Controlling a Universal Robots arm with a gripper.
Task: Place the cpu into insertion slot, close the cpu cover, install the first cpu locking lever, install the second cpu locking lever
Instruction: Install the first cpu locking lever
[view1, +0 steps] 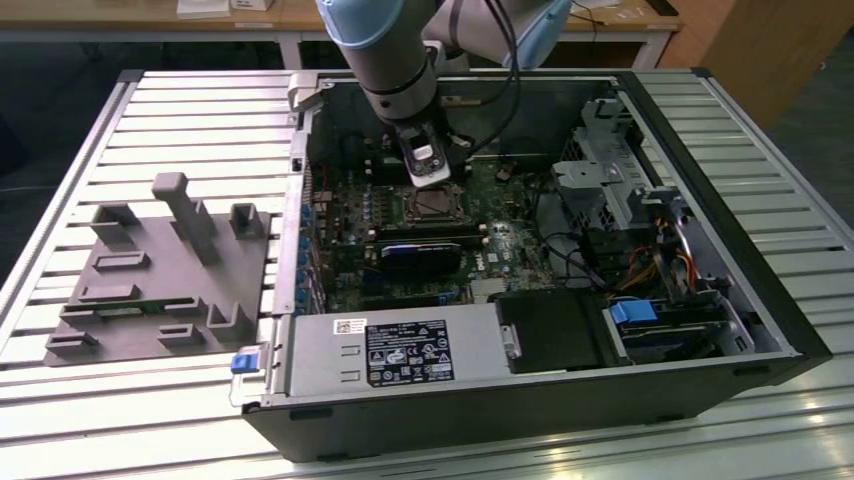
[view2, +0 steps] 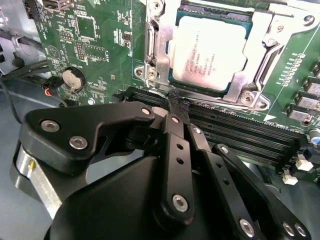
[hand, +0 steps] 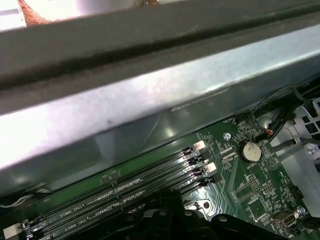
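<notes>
Table: a silvery slatted metal table (view1: 160, 110) is carrying everything.
Case: an open black computer case (view1: 534, 420) is lying on its side on the table, and I am reaching down into it.
Board: a green motherboard (view2: 100, 45) is lying on the case floor, with long narrow black memory slots (view2: 240, 135) running just beside the socket.
Gripper: my black gripper (view2: 174, 102) is hovering low between the memory slots and the socket edge. Its fingers are pressing together, and I cannot tell if anything thin is between them.
Socket: the square silver-rimmed insertion slot (view1: 430, 204) is sitting near the middle of the board.
Cover: the thin silvery cpu cover (view2: 260, 45) is lying flat over the slot.
Chip: the small square silver-topped cpu (view2: 210, 50) is sitting inside the slot and showing through the cover's window.
Progress: placing the chip and closing the cover are looking done to me. I am judging the two lever-locking steps as what remains, because I cannot make out anything latched.
</notes>
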